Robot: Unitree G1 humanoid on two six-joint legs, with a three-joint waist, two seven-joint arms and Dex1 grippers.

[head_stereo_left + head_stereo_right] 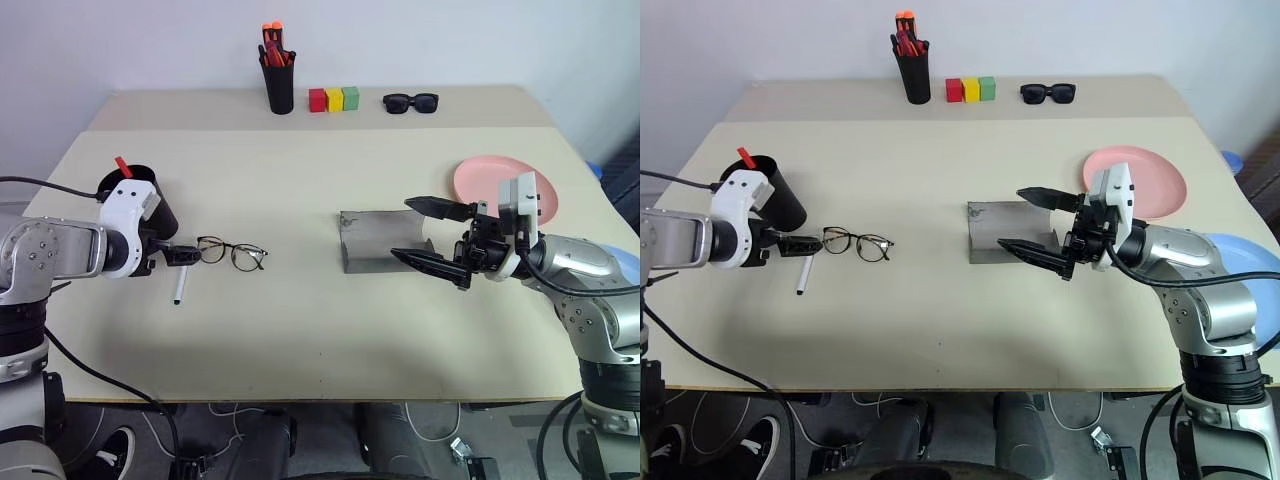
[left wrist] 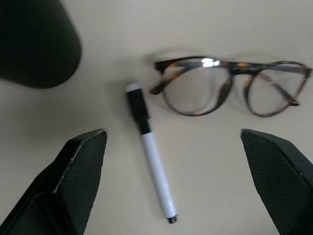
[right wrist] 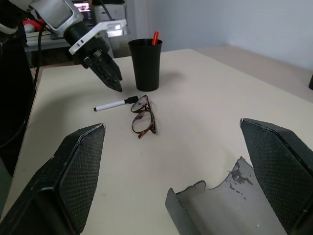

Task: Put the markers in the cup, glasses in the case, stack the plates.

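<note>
The black cup (image 1: 150, 203) stands at the table's left with a red-tipped marker (image 1: 122, 165) sticking out of it. A white marker with a black cap (image 1: 180, 285) lies just in front of the cup, and the thin-framed glasses (image 1: 232, 253) lie beside it, lenses up. My left gripper (image 1: 180, 256) hovers open over the marker (image 2: 149, 156), pointing down between cup and glasses (image 2: 230, 85). The grey case (image 1: 380, 240) lies open mid-table. My right gripper (image 1: 402, 228) is open and level just over its right end. The pink plate (image 1: 495, 180) sits behind my right arm, the blue plate (image 1: 1252, 252) under it.
At the back of the table stand a black pen holder (image 1: 279, 85) with orange and red pens, three coloured blocks (image 1: 334, 98) and dark sunglasses (image 1: 411, 102). The front table edge runs close below both arms.
</note>
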